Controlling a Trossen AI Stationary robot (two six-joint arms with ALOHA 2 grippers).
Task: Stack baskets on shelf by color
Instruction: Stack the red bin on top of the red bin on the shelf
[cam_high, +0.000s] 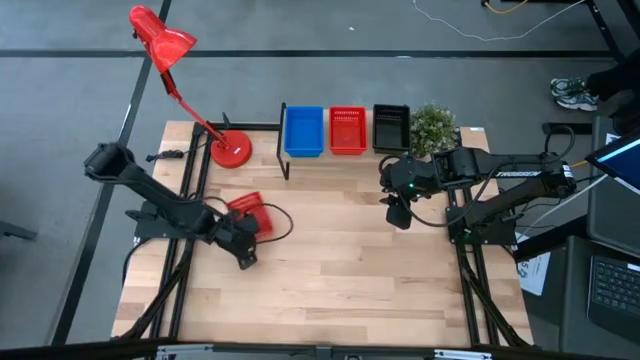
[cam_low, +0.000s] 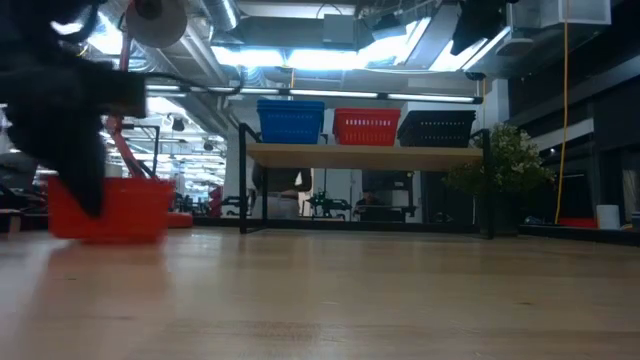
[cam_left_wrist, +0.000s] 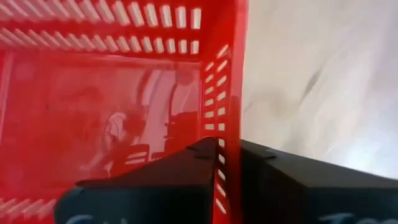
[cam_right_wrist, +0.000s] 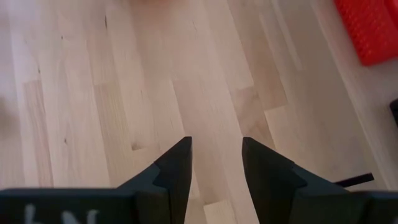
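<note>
Right now the left hand (cam_high: 243, 243) sits low over the near-left part of the tabletop (cam_high: 340, 260), fingers (cam_left_wrist: 186, 180) pinched on one side wall of a loose red basket (cam_high: 248, 212); left wrist view shows one finger inside the wall and one outside, so it is clamped on that basket. Low view shows the same red basket (cam_low: 108, 210) at the left, with the dark arm in front of it, cannot tell if it is lifted or resting on the wood. Right hand (cam_high: 398, 215) hangs over the tabletop on the right side, in front of the shelf, fingers (cam_right_wrist: 177, 165) apart with bare wood between them, holding nothing. Farther back the shelf (cam_low: 365, 154) stands at the rear edge with three baskets in a row on top: blue basket (cam_high: 303, 130) on the left, red shelf basket (cam_high: 347, 129) in the middle, black basket (cam_high: 390, 126) on the right, side by side. Left of the shelf stands a red desk lamp (cam_high: 160, 42), right of it a small green plant (cam_high: 432, 126).
</note>
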